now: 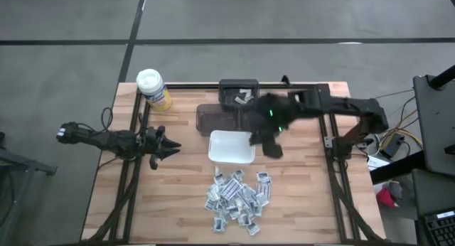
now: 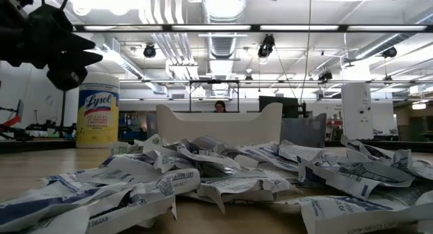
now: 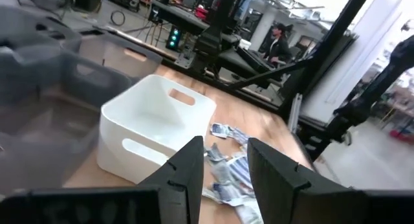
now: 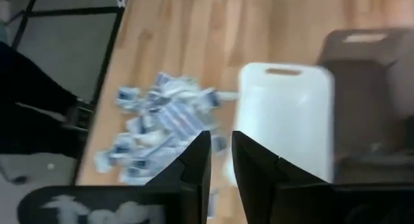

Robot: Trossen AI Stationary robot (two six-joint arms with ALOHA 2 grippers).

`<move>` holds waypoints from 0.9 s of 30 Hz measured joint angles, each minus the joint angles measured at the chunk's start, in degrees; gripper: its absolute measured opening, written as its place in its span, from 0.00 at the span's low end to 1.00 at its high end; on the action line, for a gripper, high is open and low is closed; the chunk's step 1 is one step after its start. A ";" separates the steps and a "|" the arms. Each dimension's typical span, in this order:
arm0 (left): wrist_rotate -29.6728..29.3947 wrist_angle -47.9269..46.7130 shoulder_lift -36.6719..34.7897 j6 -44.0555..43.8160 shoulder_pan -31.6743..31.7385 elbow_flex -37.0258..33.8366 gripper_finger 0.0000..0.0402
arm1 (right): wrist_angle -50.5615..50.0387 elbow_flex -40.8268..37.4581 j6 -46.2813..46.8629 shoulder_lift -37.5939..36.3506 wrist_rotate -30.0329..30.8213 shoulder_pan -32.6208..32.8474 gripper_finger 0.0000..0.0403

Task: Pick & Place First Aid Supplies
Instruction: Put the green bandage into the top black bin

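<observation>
The first aid supplies (image 1: 238, 196) lie as a loose heap of small white and grey packets on the wooden table near its front edge, also seen in the low view (image 2: 223, 173) and the right wrist view (image 4: 158, 120). Behind them stands the white dish (image 1: 231, 148). My right gripper (image 1: 274, 148) hangs in the air over the dish's right end, blurred. Its fingers (image 4: 197, 166) stand a narrow gap apart with nothing between them. My left gripper (image 1: 169, 148) waits at the table's left, open and holding nothing (image 3: 223, 166), pointing toward the dish (image 3: 152, 120).
Three dark bins (image 1: 222, 118) (image 1: 238, 92) stand behind the white dish; the far one holds a few packets. A yellow canister with a white lid (image 1: 151, 88) stands at the far left corner. Bare wood lies left and right of the heap.
</observation>
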 joint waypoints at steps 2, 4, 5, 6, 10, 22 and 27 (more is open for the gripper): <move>1.64 0.67 -0.01 -0.28 0.01 -0.08 0.29 | -1.33 -0.04 5.40 -0.07 3.36 4.51 0.15; 4.68 1.26 -0.07 -0.48 0.01 -0.08 0.29 | -2.77 -0.04 10.66 0.08 7.40 8.75 0.15; 6.53 1.35 -0.07 -1.00 0.01 -0.08 0.29 | -4.03 -0.04 13.44 0.33 9.99 10.72 0.15; 8.34 1.35 -0.06 -1.66 -0.01 -0.08 0.29 | -5.50 -0.14 15.85 0.43 12.44 12.70 0.15; 16.48 3.07 -0.04 -4.64 -0.04 -0.08 0.29 | -9.38 -1.67 23.93 1.13 19.65 19.41 0.15; 22.07 2.25 8.80 -5.19 -2.32 9.29 0.29 | -10.64 -17.43 37.96 -4.82 23.34 26.97 0.15; 21.98 -2.00 20.75 -6.13 -3.71 18.03 0.29 | -3.59 -28.48 38.03 -13.69 23.27 27.13 0.15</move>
